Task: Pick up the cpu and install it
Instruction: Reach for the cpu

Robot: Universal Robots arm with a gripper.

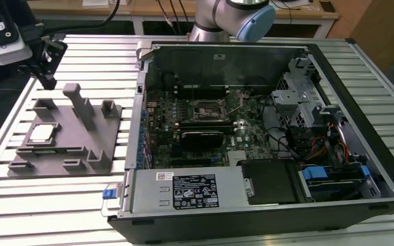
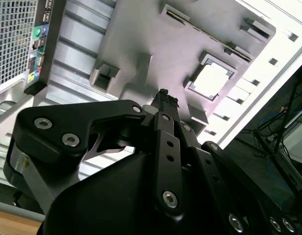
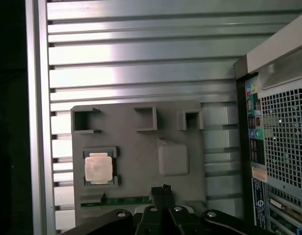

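Slatted aluminium tabletop (image 1: 60,205): grey fixture (image 3: 141,161) cradles cpu (image 3: 98,167), flat, square, below and aside of tool (image 3: 163,190); tool pressed together, holding nothing.

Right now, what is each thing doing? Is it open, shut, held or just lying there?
Small flat silvery square cpu: lying flat in its pocket on the fixture, not picked up.
Grey plastic fixture with upright posts: resting on the slatted metal table, holding the cpu.
Black gripper: hovering over the fixture, jaws shut, holding nothing.
Black computer case: lying on its side, cover off, circuit board showing.
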